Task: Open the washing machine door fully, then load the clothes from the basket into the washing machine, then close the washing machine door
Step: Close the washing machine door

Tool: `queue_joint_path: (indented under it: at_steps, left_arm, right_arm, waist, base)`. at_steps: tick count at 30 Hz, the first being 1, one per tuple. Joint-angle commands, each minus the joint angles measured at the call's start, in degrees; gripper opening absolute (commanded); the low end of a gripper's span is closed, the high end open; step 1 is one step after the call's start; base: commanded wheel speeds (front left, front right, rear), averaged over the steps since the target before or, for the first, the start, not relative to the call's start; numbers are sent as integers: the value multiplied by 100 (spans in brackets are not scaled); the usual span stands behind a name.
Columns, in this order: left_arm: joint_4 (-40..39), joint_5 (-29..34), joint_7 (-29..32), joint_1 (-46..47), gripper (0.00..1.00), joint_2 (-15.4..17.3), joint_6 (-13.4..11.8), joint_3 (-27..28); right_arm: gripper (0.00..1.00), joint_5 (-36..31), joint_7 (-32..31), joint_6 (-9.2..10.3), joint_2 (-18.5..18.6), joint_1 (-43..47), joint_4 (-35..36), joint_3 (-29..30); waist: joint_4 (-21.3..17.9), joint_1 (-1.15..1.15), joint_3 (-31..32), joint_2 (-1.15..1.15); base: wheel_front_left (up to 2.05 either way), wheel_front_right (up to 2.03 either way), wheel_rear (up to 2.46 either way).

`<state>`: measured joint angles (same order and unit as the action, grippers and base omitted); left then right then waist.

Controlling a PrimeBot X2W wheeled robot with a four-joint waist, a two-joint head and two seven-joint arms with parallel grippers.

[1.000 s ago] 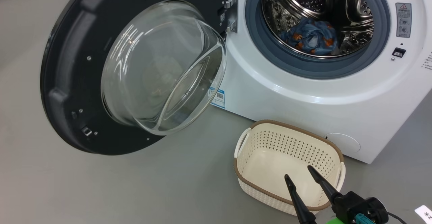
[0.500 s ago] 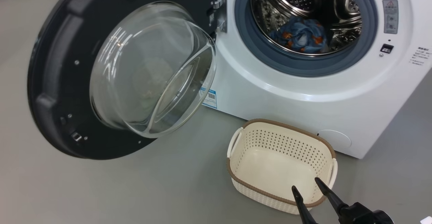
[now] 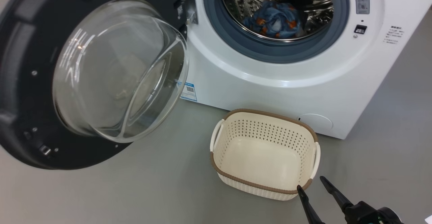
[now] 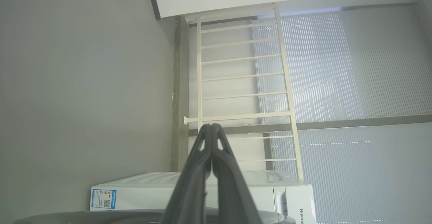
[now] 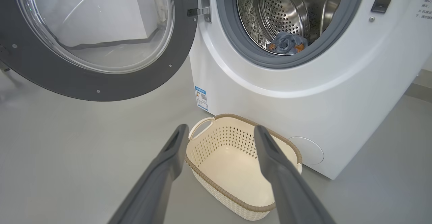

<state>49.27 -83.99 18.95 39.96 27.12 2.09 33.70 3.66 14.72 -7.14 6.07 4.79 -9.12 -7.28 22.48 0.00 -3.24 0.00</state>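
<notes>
From the head: washing machine door [image 3: 118,72] wide open, left of the washing machine [image 3: 270,82], glass bowl bulging toward the camera. Blue bear-print clothes [image 3: 275,21] bunched low in the drum [image 3: 243,1]. Basket [image 3: 270,116] on the floor [image 3: 135,190] just before the machine, long axis handle to handle, roughly along its front. Right gripper [image 3: 309,182] by the basket's near corner, fingers [image 5: 175,149] spread, grasping nothing. From the left wrist: left gripper [image 4: 211,127] clenched on nothing, aimed past the machine's labelled side at a white railing [image 4: 243,65] and blinds [image 4: 337,82].

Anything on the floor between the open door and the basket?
Nothing: bare grey floor between the door and the basket, seen in the head view.
</notes>
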Motion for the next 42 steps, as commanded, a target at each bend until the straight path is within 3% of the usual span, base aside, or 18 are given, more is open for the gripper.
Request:
queue_joint_path:
  at_steps: [1, 18, 42]
  left_arm:
    - [-72, -40, 52, 163, 0, 362, 77, 68]
    - [496, -302, 461, 500, 0, 344, 457, 120]
    - [311, -351, 2094, 258, 0, 11, 524, -421]
  right_arm:
    - [100, -10, 28, -35, 81, -184, 153, -147]
    - [100, -99, 28, -35, 221, -340, 264, -49]
    - [100, -67, 28, -35, 152, -458, 182, -16]
  waist:
    - [-147, 0, -127, 0]
    - [-458, 0, -628, 0]
    - [-348, 0, -520, 0]
  base:
    - [0, 0, 0]
    - [0, 0, 0]
    - [0, 0, 0]
